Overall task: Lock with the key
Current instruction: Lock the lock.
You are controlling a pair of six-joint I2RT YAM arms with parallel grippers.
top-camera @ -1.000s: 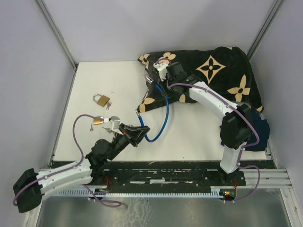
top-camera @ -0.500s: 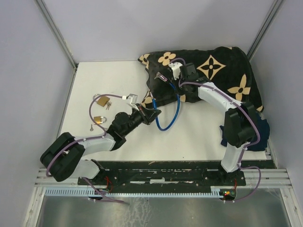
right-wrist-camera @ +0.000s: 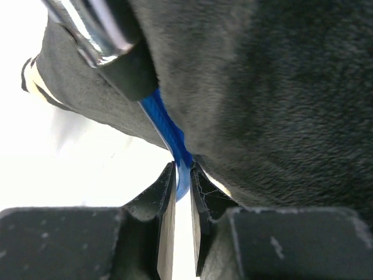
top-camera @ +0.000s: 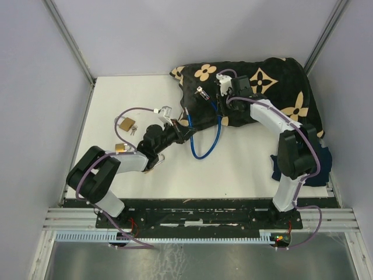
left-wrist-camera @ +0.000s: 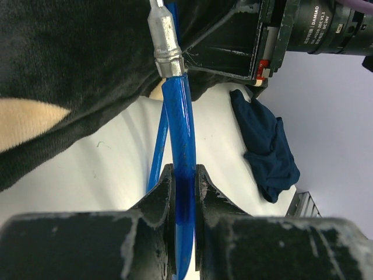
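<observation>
Since the earlier frame the left gripper [top-camera: 185, 130] has swung from lower left to centre, jaws clamped on the blue cable [top-camera: 205, 153]; the right gripper [top-camera: 221, 95] pinches its other end narrowly at the patterned cloth [top-camera: 274, 87]. The padlock [top-camera: 124, 123] and key [top-camera: 133, 130] lie untouched, left of centre. Cable tension could pull an end from either thin grip.

Marking: "DAMIAO", white capitals, on black motor housing [left-wrist-camera: 326, 23], up and right of the fingers of the left gripper [left-wrist-camera: 183, 174]. Smaller adjoining line illegible.
</observation>
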